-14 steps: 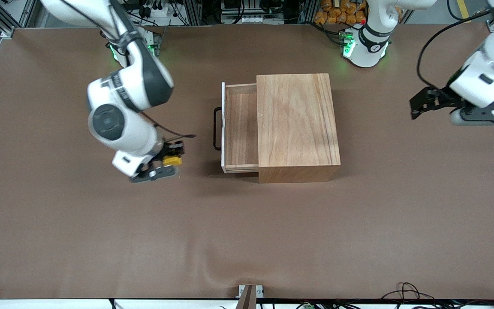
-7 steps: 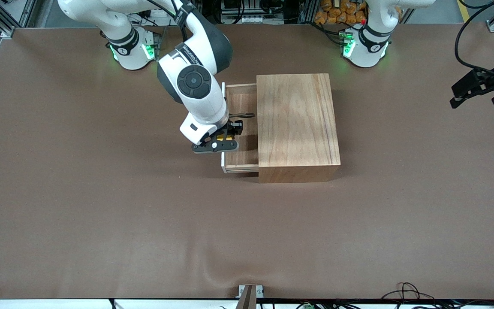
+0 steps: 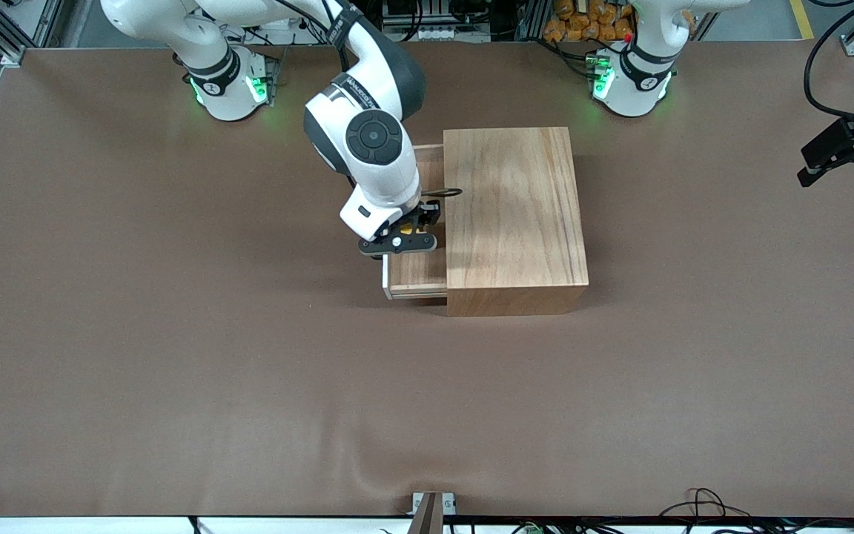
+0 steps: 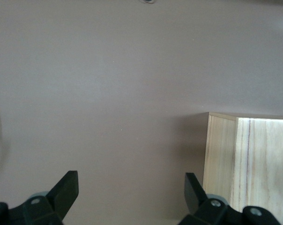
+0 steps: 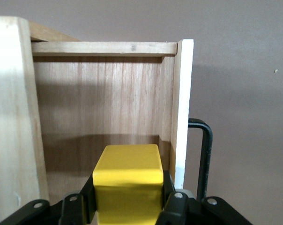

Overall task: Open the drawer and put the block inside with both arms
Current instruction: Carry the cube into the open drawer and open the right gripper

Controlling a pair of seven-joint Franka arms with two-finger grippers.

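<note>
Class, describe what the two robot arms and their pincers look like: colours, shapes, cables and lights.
Both arms are white, rounded and jointed, with black joint sections; the right arm shows a round dark cap on its joint. Each base glows green. A thin black cable loops beside the right pincer, and another curves above the left pincer. Both pincers are black, with two angular fingers and small silver screws.

We look straight down past the right gripper [image 5: 127, 206], clamped on the yellow block [image 5: 128, 180]; black fingers [image 5: 172, 206] press its two sides. Below it lies the open drawer [image 5: 101, 101], its wood floor bare and partly in shadow. We note the block hanging over the drawer's inside, close to the white front panel [image 5: 183, 103]. The black handle [image 5: 204, 159] stands off the panel's outer face, over the brown table [image 5: 244, 93]. The box [image 5: 12, 117] edges the drawer's other end.
</note>
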